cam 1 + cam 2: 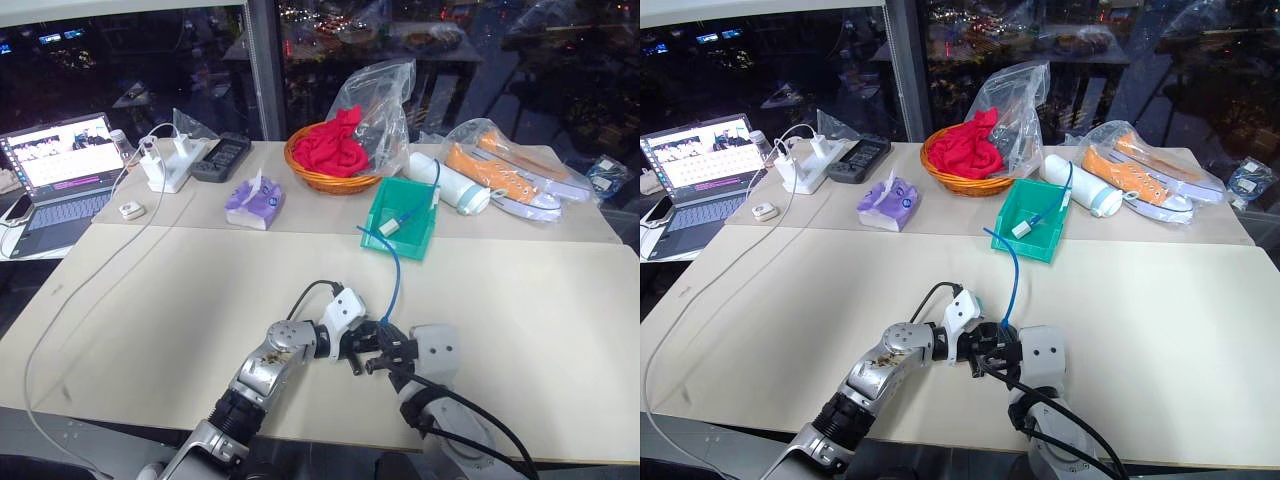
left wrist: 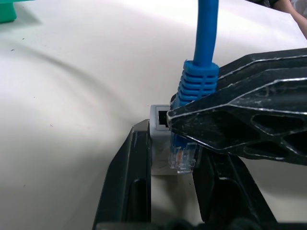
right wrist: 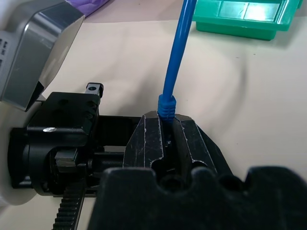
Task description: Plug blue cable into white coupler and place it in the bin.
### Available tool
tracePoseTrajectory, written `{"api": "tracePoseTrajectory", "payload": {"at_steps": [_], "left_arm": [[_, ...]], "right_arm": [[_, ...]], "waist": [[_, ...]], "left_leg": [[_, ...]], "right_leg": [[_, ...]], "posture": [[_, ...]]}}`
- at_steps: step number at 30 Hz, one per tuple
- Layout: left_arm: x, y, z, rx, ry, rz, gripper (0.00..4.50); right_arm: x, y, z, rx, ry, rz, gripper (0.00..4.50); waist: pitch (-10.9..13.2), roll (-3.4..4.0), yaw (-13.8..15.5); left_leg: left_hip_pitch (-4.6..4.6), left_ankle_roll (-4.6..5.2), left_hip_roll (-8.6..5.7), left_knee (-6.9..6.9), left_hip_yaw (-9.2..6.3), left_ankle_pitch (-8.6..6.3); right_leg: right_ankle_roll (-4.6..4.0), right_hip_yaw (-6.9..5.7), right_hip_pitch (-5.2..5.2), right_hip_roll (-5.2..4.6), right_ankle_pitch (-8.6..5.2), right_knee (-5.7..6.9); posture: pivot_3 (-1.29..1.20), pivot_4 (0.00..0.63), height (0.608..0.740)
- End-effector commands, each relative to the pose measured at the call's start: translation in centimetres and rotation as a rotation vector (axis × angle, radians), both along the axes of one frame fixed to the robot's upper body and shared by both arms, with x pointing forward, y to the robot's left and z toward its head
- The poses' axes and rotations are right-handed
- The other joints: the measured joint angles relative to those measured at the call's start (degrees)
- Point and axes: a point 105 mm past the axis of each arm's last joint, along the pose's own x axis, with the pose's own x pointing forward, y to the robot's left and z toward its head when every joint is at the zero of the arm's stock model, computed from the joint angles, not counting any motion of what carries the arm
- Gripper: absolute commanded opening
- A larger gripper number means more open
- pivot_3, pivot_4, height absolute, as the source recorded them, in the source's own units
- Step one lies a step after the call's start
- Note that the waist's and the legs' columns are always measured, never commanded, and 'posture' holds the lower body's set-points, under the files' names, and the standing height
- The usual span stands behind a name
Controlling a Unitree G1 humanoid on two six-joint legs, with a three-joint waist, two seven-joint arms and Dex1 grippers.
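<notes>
The blue cable (image 1: 395,270) rises from my grippers near the table's front edge and arcs back toward the teal bin (image 1: 378,215), where its far end hangs free by the left edge. My right gripper (image 3: 168,139) is shut on the cable's ribbed blue plug boot (image 2: 196,79). The clear plug tip (image 2: 182,158) points down, right beside the white coupler (image 2: 159,122). My left gripper (image 2: 168,163) is shut on the coupler just above the tabletop. In the left eye view the left gripper (image 1: 352,352) and right gripper (image 1: 385,352) meet tip to tip.
Along the back of the table stand an orange wicker basket (image 1: 310,178) with red cloth, a purple tissue pack (image 1: 253,203), white charger blocks (image 1: 165,165), a laptop (image 1: 60,170), a white bottle (image 1: 450,185) and a bagged orange shoe (image 1: 500,170). A grey-white cord (image 1: 90,290) trails down the left side.
</notes>
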Motion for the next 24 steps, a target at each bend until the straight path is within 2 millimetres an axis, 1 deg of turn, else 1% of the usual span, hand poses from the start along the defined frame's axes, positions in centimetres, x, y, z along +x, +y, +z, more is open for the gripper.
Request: {"api": "tracePoseTrajectory", "payload": {"at_steps": [1, 5, 9, 12, 15, 24], "left_arm": [[-0.1, -0.2, 0.6, -0.007, -0.018, -0.011, 0.67], [-0.1, -0.1, 0.6, -0.006, -0.015, -0.012, 0.67], [-0.1, -0.1, 0.6, -0.003, -0.015, -0.02, 0.67], [-0.2, -0.3, 0.8, -0.007, -0.014, -0.029, 0.67], [-0.2, -0.5, 0.9, -0.017, -0.004, -0.03, 0.67], [-0.4, -0.8, 1.1, -0.021, 0.001, -0.046, 0.67]], "right_arm": [[0.4, -0.5, 0.4, 0.015, -0.035, -0.036, 0.0], [0.4, -0.5, 2.4, 0.054, -0.148, -0.047, 0.0], [0.0, -0.5, 2.6, 0.039, -0.178, -0.045, 0.0], [-0.4, -0.2, 3.4, -0.005, -0.236, -0.04, 0.0], [-0.6, 0.2, 3.1, -0.036, -0.247, -0.037, 0.0], [0.0, 0.1, 2.5, -0.065, -0.263, -0.073, 0.0]], "waist": [[0.0, 0.0, -0.05], [0.0, 0.0, 0.01], [0.0, 0.0, -0.02], [0.0, 0.0, -0.11], [0.0, 0.0, -0.09], [0.0, 0.0, 0.03]], "left_leg": [[0.01, 0.0, 0.0, 0.0, 0.0, 0.0], [0.0, 0.0, 0.0, 0.0, 0.0, 0.0], [0.0, -0.02, 0.0, 0.0, 0.0, 0.01], [0.0, -0.02, -0.01, 0.0, 0.0, 0.01], [0.01, -0.02, 0.0, 0.0, 0.01, 0.01], [-0.01, -0.02, 0.0, 0.0, 0.0, 0.01]], "right_leg": [[0.0, 0.0, 0.0, 0.0, 0.0, 0.0], [0.0, 0.0, 0.0, -0.01, 0.0, 0.01], [0.0, 0.0, 0.0, 0.0, 0.0, 0.0], [0.0, 0.0, 0.0, 0.0, 0.0, 0.0], [0.0, 0.0, 0.0, 0.0, 0.0, 0.01], [0.0, 0.0, 0.0, 0.0, 0.0, 0.0]], "posture": [[0.0, 0.15, 0.74], [0.0, 0.15, 0.74], [0.0, 0.15, 0.74], [0.0, 0.15, 0.74], [0.0, 0.15, 0.74], [0.0, 0.15, 0.74]]}}
